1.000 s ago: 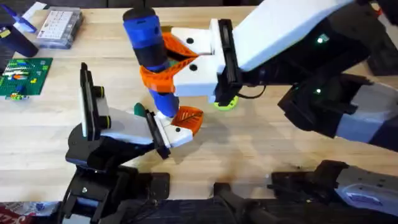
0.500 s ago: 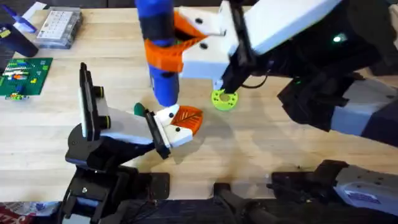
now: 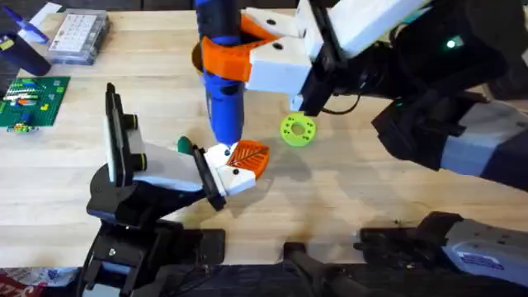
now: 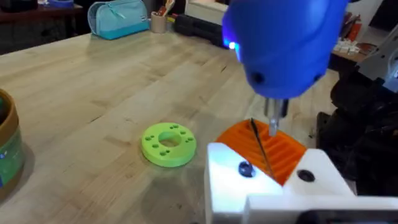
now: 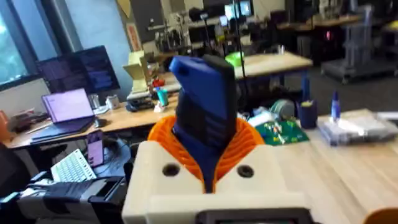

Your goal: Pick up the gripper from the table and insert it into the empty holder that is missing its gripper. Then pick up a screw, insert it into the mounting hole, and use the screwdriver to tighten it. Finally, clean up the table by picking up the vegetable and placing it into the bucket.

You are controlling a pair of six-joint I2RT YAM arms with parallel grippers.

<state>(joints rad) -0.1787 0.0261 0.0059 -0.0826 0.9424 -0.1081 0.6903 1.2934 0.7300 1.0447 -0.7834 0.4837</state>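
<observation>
- Overhead: the right gripper (image 3: 239, 56), reaching in from about two o'clock, is clamped on the screwdriver (image 3: 221, 74), its orange jaws wrapped round the blue barrel. The tool stands nearly upright with its tip down at the holder (image 3: 224, 169), a white wedge at the end of the left arm. The ribbed orange gripper (image 3: 250, 157) sits seated on that wedge, at its three o'clock side. A lime-green disc (image 3: 298, 130) lies on the wooden table (image 3: 346, 190) just beyond.
- Left wrist: the thin metal bit (image 4: 273, 118) hangs just above the ribbed orange pad, near the black holes in the glossy white block (whether it meets a screw head cannot be told). The likely risk is the bit slipping off-axis, should the barrel lean, and scoring the soft lattice. The tan bucket (image 4: 7, 149) peeks in at nine o'clock. The left arm's own claw cannot be judged here.
- Right wrist: the smooth blue cylinder with its black band sits tight between curved orange jaws (a firm hold, apparently).
</observation>
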